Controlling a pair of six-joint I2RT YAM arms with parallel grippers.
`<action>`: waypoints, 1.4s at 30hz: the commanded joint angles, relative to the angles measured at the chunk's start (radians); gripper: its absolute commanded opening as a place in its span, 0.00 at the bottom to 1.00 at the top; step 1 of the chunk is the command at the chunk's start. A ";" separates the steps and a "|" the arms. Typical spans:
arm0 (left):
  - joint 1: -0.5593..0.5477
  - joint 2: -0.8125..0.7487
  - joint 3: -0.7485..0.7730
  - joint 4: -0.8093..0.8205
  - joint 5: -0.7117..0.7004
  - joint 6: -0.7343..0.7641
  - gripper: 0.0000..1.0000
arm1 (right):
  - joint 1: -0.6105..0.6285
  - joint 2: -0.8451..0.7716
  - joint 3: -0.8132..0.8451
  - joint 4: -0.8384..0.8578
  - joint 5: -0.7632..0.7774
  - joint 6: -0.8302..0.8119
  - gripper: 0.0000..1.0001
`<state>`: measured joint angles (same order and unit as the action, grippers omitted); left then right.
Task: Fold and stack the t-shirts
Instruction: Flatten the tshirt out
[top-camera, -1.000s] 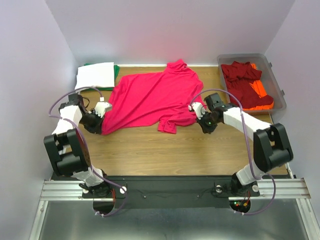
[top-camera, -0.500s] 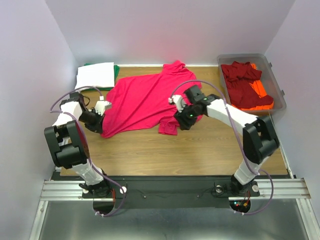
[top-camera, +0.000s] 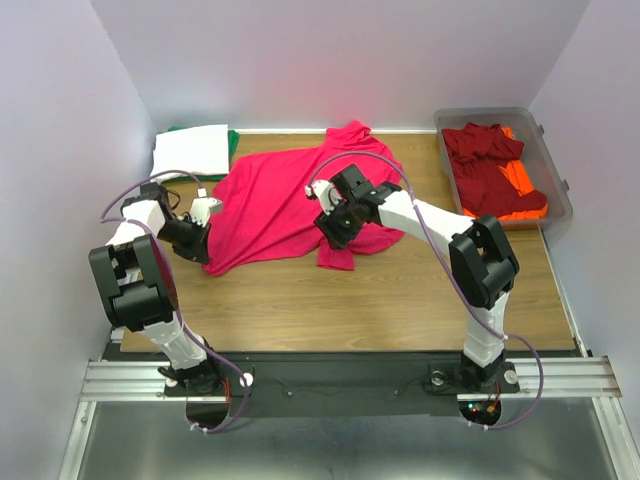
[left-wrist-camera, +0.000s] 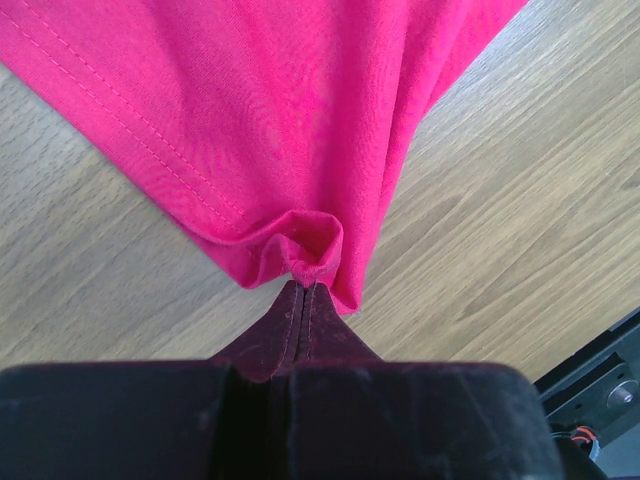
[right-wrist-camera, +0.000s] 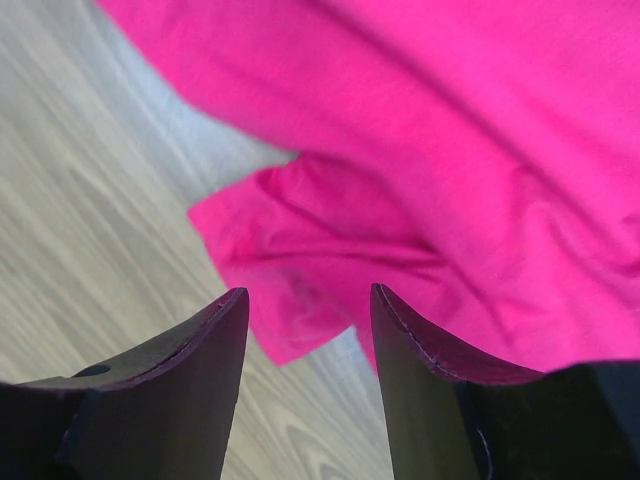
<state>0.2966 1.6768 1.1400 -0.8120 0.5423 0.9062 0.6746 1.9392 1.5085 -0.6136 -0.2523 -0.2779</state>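
A bright pink-red t-shirt (top-camera: 275, 195) lies spread on the wooden table (top-camera: 400, 290), partly rumpled at its near edge. My left gripper (top-camera: 203, 248) is at the shirt's left corner, shut on a bunched fold of the hem (left-wrist-camera: 310, 250); the left wrist view shows its jaws (left-wrist-camera: 303, 287) pressed together on the cloth. My right gripper (top-camera: 328, 218) hovers open over a flap at the shirt's near edge. In the right wrist view its spread fingers (right-wrist-camera: 308, 300) frame a folded flap of the pink-red t-shirt (right-wrist-camera: 310, 260) with nothing between them.
A clear grey bin (top-camera: 560, 190) at the back right holds dark red t-shirts (top-camera: 485, 160) and an orange one (top-camera: 522, 195). A folded white t-shirt (top-camera: 190, 150) lies on a green one (top-camera: 233, 141) at the back left. Purple walls enclose the table.
My right gripper has opened, let go of the shirt's right edge and swung left to the flap at the shirt's near edge. The left gripper keeps its hold and has barely moved.
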 joint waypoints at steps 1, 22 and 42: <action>0.003 0.012 0.037 -0.018 0.025 -0.003 0.00 | 0.019 0.027 0.064 0.044 0.044 0.042 0.58; 0.001 0.031 0.044 -0.019 0.031 0.013 0.00 | 0.025 0.038 -0.021 0.044 0.117 -0.046 0.17; 0.009 -0.115 -0.077 -0.219 -0.189 0.259 0.00 | 0.003 -0.511 -0.468 -0.317 0.048 -0.313 0.01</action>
<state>0.2970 1.6432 1.1316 -0.9142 0.4515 1.0706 0.6842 1.4769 1.1053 -0.7681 -0.1703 -0.5064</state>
